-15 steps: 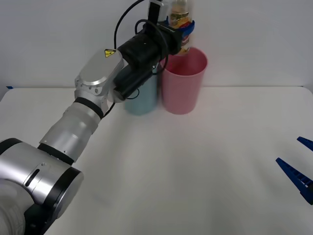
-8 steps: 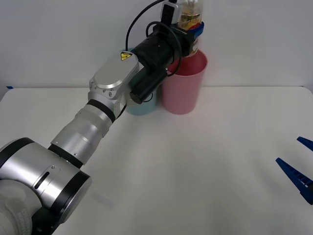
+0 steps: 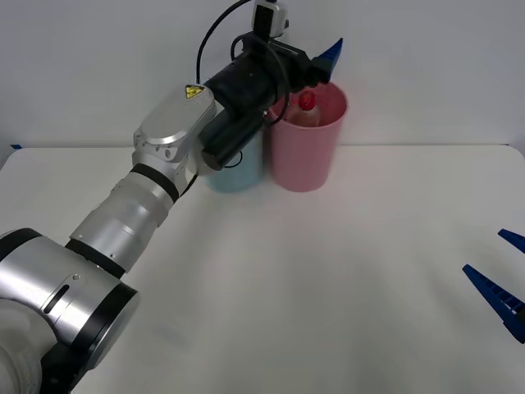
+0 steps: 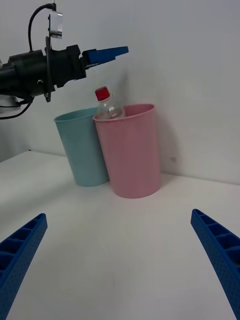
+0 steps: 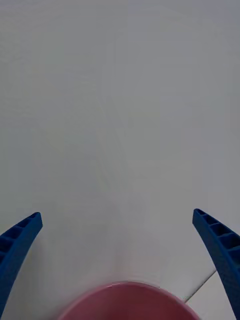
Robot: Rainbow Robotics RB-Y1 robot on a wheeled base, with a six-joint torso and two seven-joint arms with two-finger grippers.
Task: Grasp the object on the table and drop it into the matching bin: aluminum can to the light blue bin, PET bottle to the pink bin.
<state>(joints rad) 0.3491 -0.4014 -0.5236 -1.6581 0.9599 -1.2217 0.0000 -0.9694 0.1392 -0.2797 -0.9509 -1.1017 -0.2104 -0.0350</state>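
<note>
The left arm stretches forward and up across the wide plain white table [image 3: 328, 271], its left gripper [image 3: 326, 57] held above the rim of the tall round pink plastic bin [image 3: 307, 148]. Its blue ribbed fingers [image 4: 107, 53] are spread apart with nothing between them; in the left wrist view they stand at the two corners over the pink rim. The small clear plastic bottle with a red screw cap [image 3: 306, 111] stands inside the pink bin, its cap and shoulders just above the rim. The tall round light blue plastic bin [image 4: 82, 147] stands just beside the pink one, touching it. The right gripper [image 3: 502, 291] is held above the table's right edge, fingers spread wide. Half a second ago the left gripper was pinching the bottle above the pink bin; now the bottle has dropped in and the fingers have parted.
</note>
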